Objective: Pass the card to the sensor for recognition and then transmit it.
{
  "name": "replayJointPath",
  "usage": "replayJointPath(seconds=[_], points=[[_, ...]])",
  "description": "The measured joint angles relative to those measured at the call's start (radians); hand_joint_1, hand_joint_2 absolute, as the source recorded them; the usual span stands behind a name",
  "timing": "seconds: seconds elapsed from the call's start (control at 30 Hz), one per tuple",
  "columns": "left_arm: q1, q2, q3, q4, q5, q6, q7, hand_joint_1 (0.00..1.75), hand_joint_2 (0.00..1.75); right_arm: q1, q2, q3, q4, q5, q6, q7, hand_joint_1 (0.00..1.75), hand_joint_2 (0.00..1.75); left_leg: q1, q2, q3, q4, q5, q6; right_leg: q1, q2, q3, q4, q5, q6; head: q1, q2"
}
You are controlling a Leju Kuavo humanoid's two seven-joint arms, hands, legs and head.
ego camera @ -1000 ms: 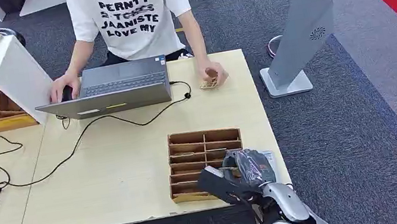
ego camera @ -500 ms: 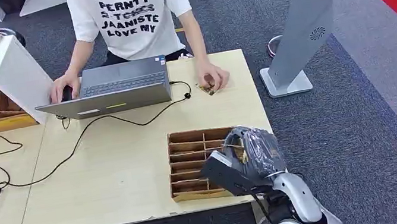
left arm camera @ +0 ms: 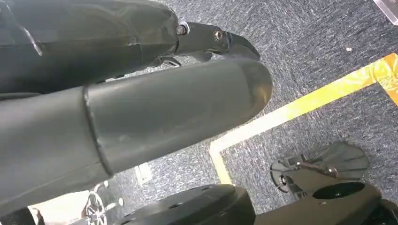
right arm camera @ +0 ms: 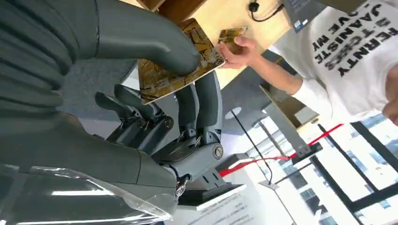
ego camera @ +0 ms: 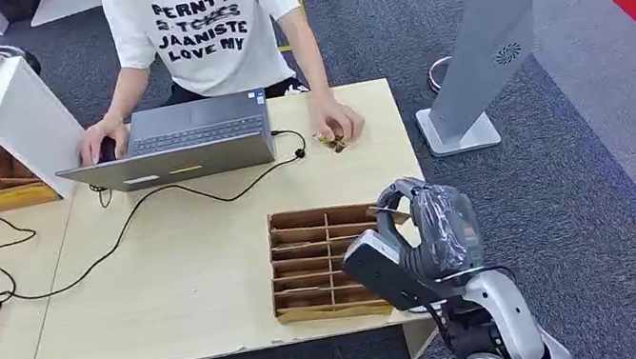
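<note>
In the head view, the right hand (ego camera: 416,241) stood raised over the right end of the wooden tray (ego camera: 308,263) on the table (ego camera: 192,257), so the step in hand looked like carrying a card away from the tray toward the sensor; which thing is the sensor I could not tell, though a grey kiosk (ego camera: 489,37) stood on the floor well beyond the tray, off the table's right edge. The next move would call for swinging the hand there without loosening the pinch. Beyond the tray a person (ego camera: 203,24) sat at a laptop (ego camera: 183,141), one hand resting on another card on the table. In the left wrist view, the left hand (left arm camera: 141,79) hung over the carpet, open. In the right wrist view, the right hand pinched the card (right arm camera: 176,63) between thumb and fingers (right arm camera: 199,101), the card lying flat under the thumb.
</note>
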Motion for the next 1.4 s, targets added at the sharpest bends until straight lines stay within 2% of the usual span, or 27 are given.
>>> replayJointPath(seconds=[0.2, 0.4, 0.83, 1.1, 1.4], points=[[-0.002, -0.002, 0.0, 0.0, 0.0, -0.002, 0.0, 0.0, 0.0, -0.009, -0.001, 0.002, -0.023, 0.013, 0.005, -0.029, 1.75, 1.75, 0.0, 0.0, 0.0, 0.0, 0.0, 0.0, 0.0, 0.0, 0.0, 0.0, 0.0, 0.0, 0.0, 0.0], [-0.006, -0.006, 0.0, 0.0, -0.01, -0.003, 0.0, 0.0, 0.0, -0.067, 0.012, 0.008, -0.029, 0.019, 0.034, -0.072, 1.75, 1.75, 0.0, 0.0, 0.0, 0.0, 0.0, 0.0, 0.0, 0.0, 0.0, 0.0, 0.0, 0.0, 0.0, 0.0], [-0.018, -0.016, 0.0, 0.0, -0.022, -0.008, 0.01, 0.0, 0.0, -0.197, 0.067, 0.038, -0.007, -0.066, 0.051, -0.17, 1.75, 1.75, 0.0, -0.001, -0.001, 0.0, 0.0, 0.0, 0.0, -0.002, 0.0, 0.0, 0.0, 0.0, 0.0, 0.0], [-0.027, -0.018, 0.0, 0.0, -0.022, -0.009, 0.022, 0.0, 0.0, -0.312, 0.136, 0.074, 0.109, -0.125, 0.055, -0.229, 1.75, 1.75, 0.0, -0.001, -0.001, 0.0, 0.001, 0.0, 0.0, -0.001, 0.0, 0.001, 0.0, 0.0, 0.0, 0.0], [-0.031, -0.019, -0.001, 0.0, -0.021, -0.008, 0.029, 0.0, 0.0, -0.4, 0.211, 0.1, 0.261, -0.156, 0.053, -0.266, 1.75, 1.75, 0.0, -0.002, -0.002, 0.0, 0.001, 0.0, 0.0, -0.002, 0.0, 0.001, 0.0, 0.0, 0.0, 0.0]])
